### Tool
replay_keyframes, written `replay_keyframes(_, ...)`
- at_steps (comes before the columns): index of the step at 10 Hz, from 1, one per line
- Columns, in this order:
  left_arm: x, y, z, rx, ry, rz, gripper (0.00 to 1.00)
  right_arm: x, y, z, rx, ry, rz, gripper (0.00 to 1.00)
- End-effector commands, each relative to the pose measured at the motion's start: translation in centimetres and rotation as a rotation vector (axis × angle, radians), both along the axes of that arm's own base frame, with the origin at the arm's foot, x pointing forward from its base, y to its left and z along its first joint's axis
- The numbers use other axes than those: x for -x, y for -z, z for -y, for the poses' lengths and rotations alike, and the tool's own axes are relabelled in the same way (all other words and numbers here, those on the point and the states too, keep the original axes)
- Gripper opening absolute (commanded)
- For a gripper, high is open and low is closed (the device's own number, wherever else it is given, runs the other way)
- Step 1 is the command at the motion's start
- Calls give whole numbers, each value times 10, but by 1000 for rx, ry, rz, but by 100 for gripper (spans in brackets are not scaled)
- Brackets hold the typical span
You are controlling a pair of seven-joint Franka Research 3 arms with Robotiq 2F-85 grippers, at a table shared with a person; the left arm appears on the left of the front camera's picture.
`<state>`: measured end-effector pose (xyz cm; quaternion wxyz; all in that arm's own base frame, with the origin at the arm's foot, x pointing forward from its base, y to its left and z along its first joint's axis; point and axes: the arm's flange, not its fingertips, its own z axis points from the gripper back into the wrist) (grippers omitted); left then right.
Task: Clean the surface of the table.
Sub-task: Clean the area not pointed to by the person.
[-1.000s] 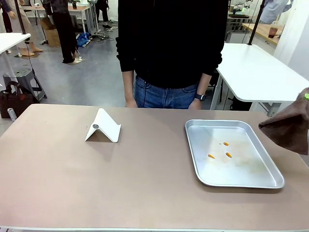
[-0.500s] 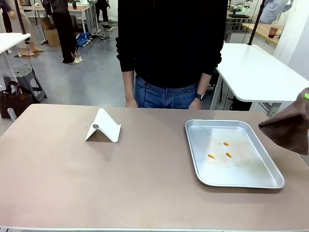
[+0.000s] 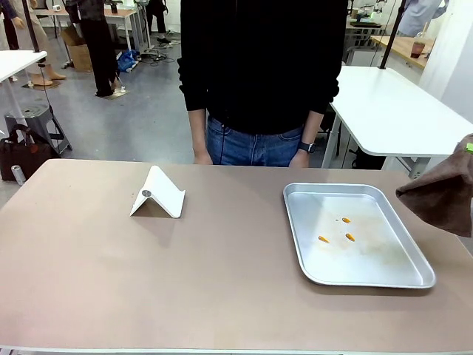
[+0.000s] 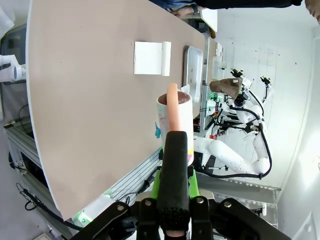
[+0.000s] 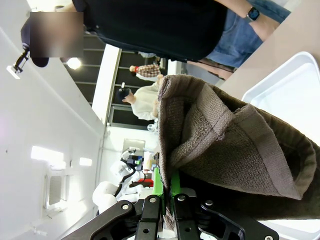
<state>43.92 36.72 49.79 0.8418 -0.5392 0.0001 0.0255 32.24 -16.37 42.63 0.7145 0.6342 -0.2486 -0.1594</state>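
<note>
**Both hands full at the table**

The tan table (image 3: 222,288) spread across the front view, carrying a white folded stand (image 3: 159,194) and a metal tray (image 3: 295,229) with three orange bits (image 3: 346,220). The right hand (image 5: 166,186) was clamped tight on a brown towel (image 3: 442,196) right of the tray. The left hand (image 4: 175,145) gripped a white cup (image 4: 184,117).
</note>
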Motion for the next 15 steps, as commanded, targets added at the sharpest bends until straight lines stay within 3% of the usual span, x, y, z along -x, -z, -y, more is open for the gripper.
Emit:
replay_keyframes(1, 3, -6, -2, 0, 2, -10, 22, 1, -2, 1, -1, -1, -1, 0)
replay_keyframes(3, 3, -6, -2, 0, 2, -10, 22, 0, 0, 0, 0, 0, 0, 5)
replay_keyframes(4, 3, -6, -2, 0, 2, -10, 22, -1, -9, -13, 71, -56, 43, 5)
replay_keyframes(7, 3, -6, -2, 0, 2, -10, 22, -22, -28, -65, 353, -265, 66, 5)
replay_keyframes(9, 3, -6, -2, 0, 2, -10, 22, -34, -28, -92, 581, -328, 24, 5)
replay_keyframes(10, 3, -6, -2, 0, 2, -10, 22, -41, -26, -103, 646, -359, 38, 5)
replay_keyframes(14, 3, -6, -2, 0, 2, -10, 22, -70, -22, -127, 781, -387, 1, 5)
replay_keyframes(15, 3, -6, -2, 0, 2, -10, 22, -76, -17, -129, 809, -347, -26, 0)
